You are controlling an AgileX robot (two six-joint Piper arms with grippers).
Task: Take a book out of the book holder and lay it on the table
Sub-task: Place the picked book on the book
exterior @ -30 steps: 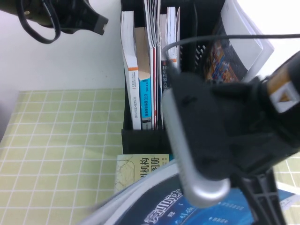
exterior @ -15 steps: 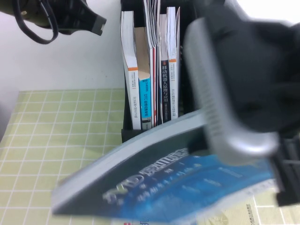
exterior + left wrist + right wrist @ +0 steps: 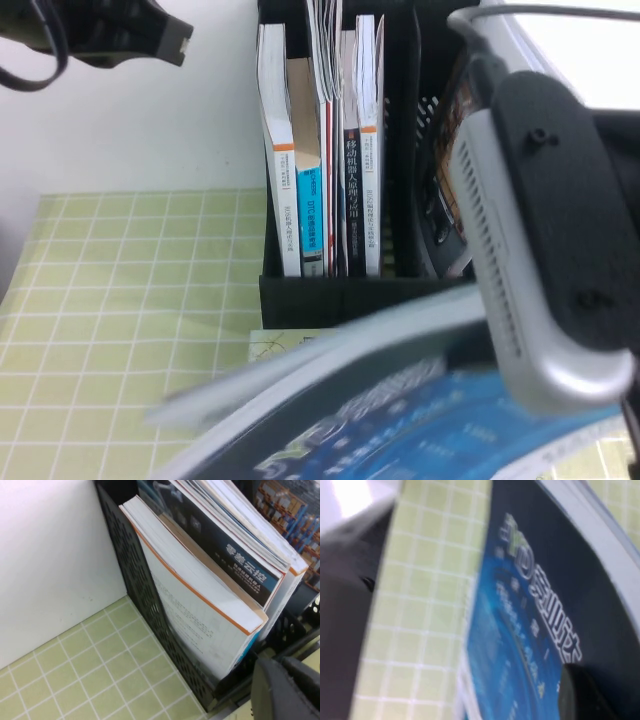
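Blue-backed book [image 3: 400,430], blurred pale lettering

The right arm [image 3: 545,215] fills the near right of the high view, its silver-edged wrist housing angled down; its gripper is hidden below it. The left gripper [image 3: 165,35] hangs raised at far left, its fingers impossible to judge

The large thin dark-blue-backed book [image 3: 400,430] is blurred and cut off by the high view's lower edge. The right part of the black mesh book holder [image 3: 330,290] is hidden by the right arm's grey-edged housing [image 3: 540,230]. The right gripper's fingers [image 3: 580,695] are seen only as a dark blur.
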